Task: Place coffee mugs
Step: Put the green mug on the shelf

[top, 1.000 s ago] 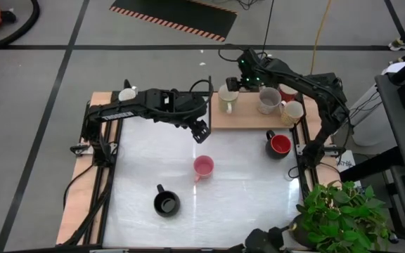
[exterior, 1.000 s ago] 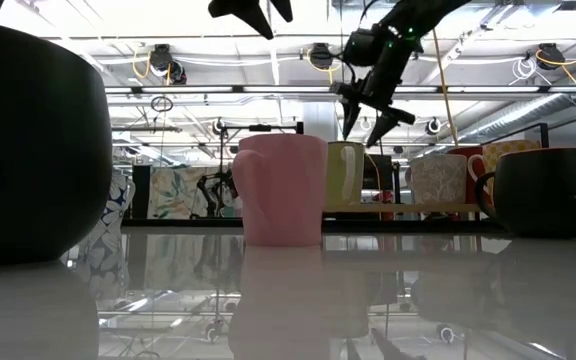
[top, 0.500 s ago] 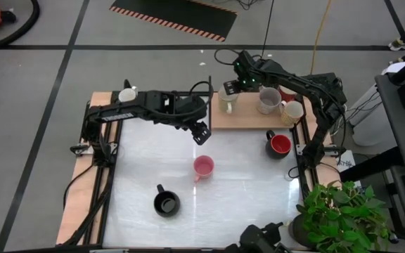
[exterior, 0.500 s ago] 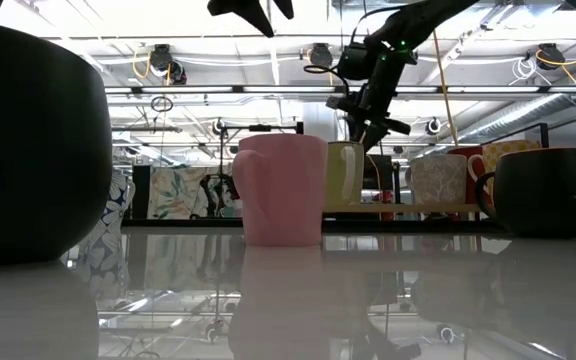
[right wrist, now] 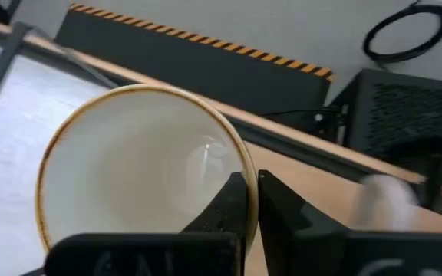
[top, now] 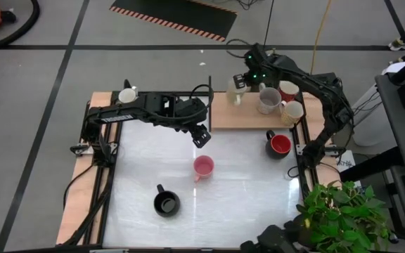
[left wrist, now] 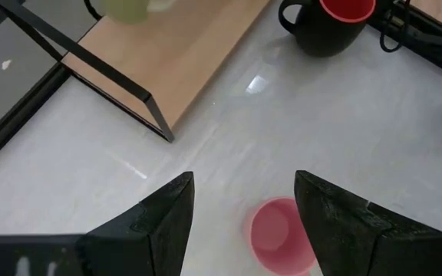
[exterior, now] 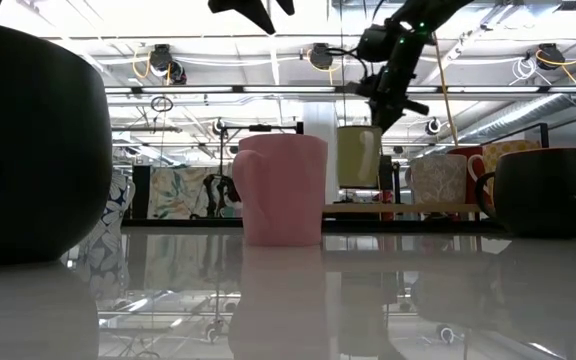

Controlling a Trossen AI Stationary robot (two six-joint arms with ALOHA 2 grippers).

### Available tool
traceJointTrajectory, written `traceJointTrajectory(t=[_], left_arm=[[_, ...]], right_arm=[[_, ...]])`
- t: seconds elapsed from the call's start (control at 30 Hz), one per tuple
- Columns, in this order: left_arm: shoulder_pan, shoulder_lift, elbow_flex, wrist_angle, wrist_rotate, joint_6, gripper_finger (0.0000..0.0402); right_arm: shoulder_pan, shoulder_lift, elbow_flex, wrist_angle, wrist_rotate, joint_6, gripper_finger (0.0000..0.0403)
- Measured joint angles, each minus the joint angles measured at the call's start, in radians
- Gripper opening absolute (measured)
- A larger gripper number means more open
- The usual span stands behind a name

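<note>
A robotics lab or workshop floor, as we read it

We see a white table (top: pixel 238 190) framed in black rails on a grey concrete floor marked with dark tape lines, a yellow-and-black hazard strip (top: pixel 174 20) lying beyond it, and loose cables (top: pixel 322 28) trailing across. Looking level across the table, we find an open industrial hall: exposed ceiling beams (exterior: pixel 218 92), hanging cable coils (exterior: pixel 158 62) and long strip lights. A potted plant (top: pixel 343 214) sits at one corner.
</note>
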Motion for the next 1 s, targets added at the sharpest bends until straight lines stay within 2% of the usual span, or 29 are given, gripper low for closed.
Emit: traceJointTrajectory(t=[0.3, 1.0], left_arm=[[0.000, 0.000, 0.000, 0.000, 0.000, 0.018, 0.0228], [0.018, 0.000, 0.000, 0.000, -0.019, 0.020, 0.0227]], right_arm=[[-0.088, -0.020, 0.000, -0.142, -0.001, -0.098, 0.0002], [-0.099, -0.009, -0.030, -0.143, -0.015, -0.100, 0.0006]])
